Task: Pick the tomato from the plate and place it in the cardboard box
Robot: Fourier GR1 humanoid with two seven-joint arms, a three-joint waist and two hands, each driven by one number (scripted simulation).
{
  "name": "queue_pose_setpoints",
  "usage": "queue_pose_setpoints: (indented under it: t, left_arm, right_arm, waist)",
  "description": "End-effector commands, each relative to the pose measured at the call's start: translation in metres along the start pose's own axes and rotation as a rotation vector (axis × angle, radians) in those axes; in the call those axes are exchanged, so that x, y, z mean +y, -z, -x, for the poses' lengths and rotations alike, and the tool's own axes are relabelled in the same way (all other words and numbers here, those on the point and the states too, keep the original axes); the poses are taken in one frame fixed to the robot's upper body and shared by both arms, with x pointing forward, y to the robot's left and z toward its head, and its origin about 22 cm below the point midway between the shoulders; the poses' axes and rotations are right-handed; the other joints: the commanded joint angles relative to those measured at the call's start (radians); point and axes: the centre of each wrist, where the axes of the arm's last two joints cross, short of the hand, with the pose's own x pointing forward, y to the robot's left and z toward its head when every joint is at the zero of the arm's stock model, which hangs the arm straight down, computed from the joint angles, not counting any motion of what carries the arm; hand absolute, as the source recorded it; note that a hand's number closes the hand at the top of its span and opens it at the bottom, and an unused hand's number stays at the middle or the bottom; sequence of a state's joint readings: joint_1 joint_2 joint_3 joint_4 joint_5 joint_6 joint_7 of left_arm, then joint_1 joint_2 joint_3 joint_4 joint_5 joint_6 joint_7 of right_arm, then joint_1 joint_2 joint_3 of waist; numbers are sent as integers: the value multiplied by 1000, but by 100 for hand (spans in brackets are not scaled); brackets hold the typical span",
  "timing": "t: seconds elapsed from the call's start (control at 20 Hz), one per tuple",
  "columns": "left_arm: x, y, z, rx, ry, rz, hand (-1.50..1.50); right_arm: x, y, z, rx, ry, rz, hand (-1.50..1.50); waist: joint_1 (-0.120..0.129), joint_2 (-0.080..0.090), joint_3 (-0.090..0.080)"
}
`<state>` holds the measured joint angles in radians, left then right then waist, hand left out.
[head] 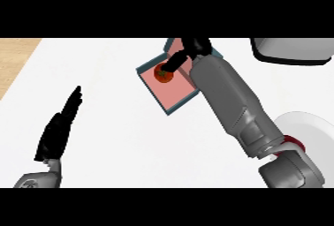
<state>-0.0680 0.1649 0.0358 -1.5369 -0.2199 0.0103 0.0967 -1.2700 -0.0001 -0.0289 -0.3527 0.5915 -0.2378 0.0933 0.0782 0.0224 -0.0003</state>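
- The tomato (pixel 163 74) sits in the cardboard box (pixel 171 95) — a shallow tray with a pinkish floor and grey-blue walls, far on the white desk (pixel 130 132) and a little right of centre.
- My right robot hand (pixel 189 48) is over the box at its far edge; a dark finger reaches down to the tomato's top. I cannot tell whether my fingers are curled round it or merely touching, since most of the hand is cut off by the picture's top edge.
- My left robot hand (pixel 58 130) rests near the left, fingers straight and together, holding nothing.
- The white plate (pixel 313 128) lies at the right edge, partly behind my right elbow, well apart from the box.
- Handling, as I judge it: the tomato is light, round and smooth-skinned — likely to roll or slip out of a pinch, and soft enough to bruise.
- I would take it across its widest part, thumb against fingers on opposite sides, not by the stem end.
- The box looks light too; a nudge from my hand could shift it.
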Motion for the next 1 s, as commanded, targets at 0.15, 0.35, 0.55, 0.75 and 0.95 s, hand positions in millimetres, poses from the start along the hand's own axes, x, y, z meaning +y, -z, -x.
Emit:
queue_pose_setpoints:
  t: [0.15,0.35,0.55,0.75,0.95]
  left_arm:
    - [12,7,-3,22,-4,-16,0]
    - [7,3,4,21,-3,-30,0]
    - [14,-1,-4,23,-17,-31,0]
    - [3,-5,6,12,8,-40,0]
    - [0,-14,21,36,-20,-38,0]
  right_arm:
    - [-15,3,3,-21,293,236,-150]
    - [-24,3,16,-36,468,293,-150]
    - [-69,7,41,-10,582,399,-150]
    - [-102,-2,94,30,598,498,-150]
    - [-152,-14,129,77,620,532,-150]
  waist:
    - [-23,1,1]
    - [-39,-5,1]
    - [-35,-7,1]
    - [-44,-7,1]
    - [-56,-14,1]
